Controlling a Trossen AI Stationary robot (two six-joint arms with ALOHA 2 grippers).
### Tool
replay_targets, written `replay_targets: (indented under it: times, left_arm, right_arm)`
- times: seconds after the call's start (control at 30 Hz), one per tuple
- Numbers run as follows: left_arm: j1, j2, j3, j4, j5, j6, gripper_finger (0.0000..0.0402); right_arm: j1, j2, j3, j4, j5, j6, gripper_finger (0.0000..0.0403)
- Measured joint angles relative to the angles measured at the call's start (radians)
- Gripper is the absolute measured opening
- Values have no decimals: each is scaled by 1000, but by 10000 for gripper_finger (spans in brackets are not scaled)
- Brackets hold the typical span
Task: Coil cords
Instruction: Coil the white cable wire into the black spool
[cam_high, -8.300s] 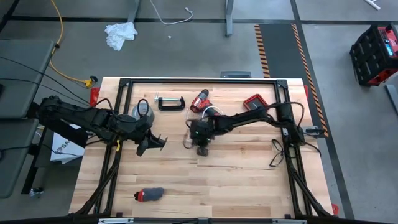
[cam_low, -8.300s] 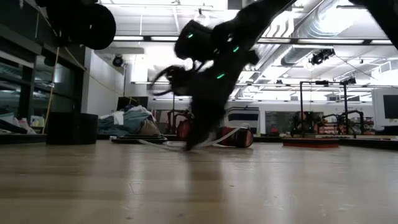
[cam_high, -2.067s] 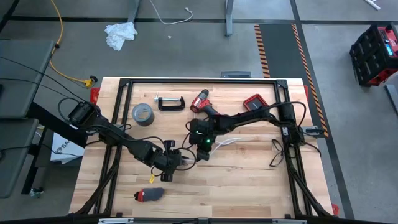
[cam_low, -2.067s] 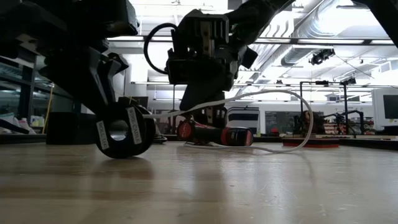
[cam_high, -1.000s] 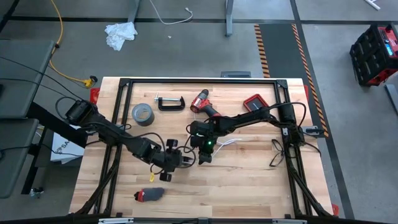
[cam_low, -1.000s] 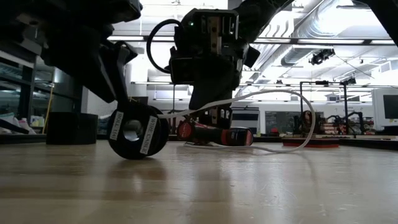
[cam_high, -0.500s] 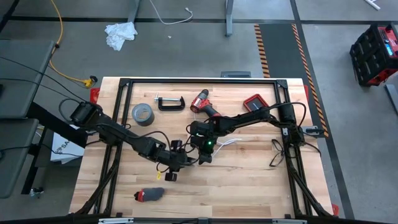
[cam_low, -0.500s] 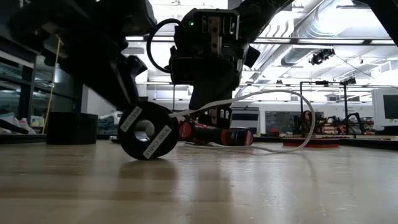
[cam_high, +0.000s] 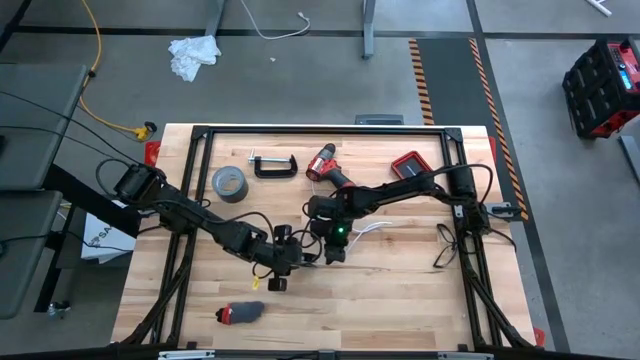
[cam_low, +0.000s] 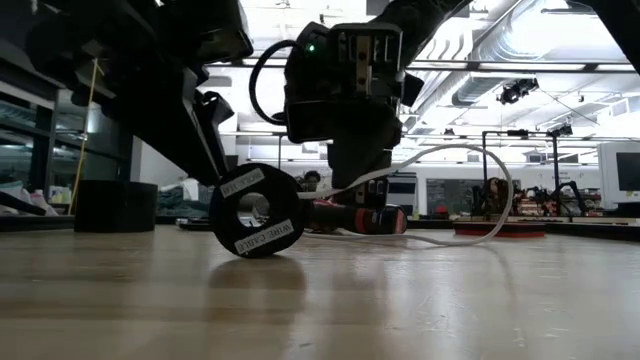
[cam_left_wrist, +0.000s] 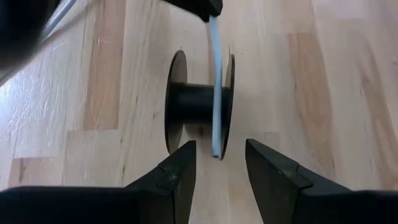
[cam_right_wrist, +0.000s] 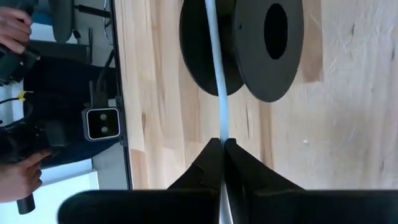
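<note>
From above, both arms met near the middle of the wooden table (cam_high: 400, 290). The left gripper (cam_high: 285, 262) and the right gripper (cam_high: 335, 250) were close together, but the spool was too small to make out.

From table height, a black spool (cam_low: 258, 209) stood on its edge on the wood. The white cable (cam_low: 470, 160) ran from it up in a big loop.

In the left wrist view, the left gripper's fingers (cam_left_wrist: 177, 171) stood apart, just beside the spool (cam_left_wrist: 199, 102), holding nothing that showed.

In the right wrist view, the right gripper (cam_right_wrist: 221, 146) was pinched tight on the cable (cam_right_wrist: 214, 56), which lay across the spool (cam_right_wrist: 249, 43).

This looked like winding the cable onto the spool. The next move likely needed the cable kept tight between the two round sides. The cable's far end was hidden.
</note>
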Motion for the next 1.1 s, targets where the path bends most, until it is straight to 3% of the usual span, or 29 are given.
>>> replay_targets:
  times: [0.5, 0.73, 1.1]
  left_arm:
    - [10, 0, 0, 68, -17, 74, 134]
    - [28, 0, 0, 163, -16, 123, 134]
    - [53, -1, 0, 162, -19, 174, 134]
  right_arm:
    - [2, -77, 0, -138, 51, -45, 0]
    - [22, -112, 0, -265, 174, -67, 0]
    - [44, -203, 0, -618, 366, -140, 0]
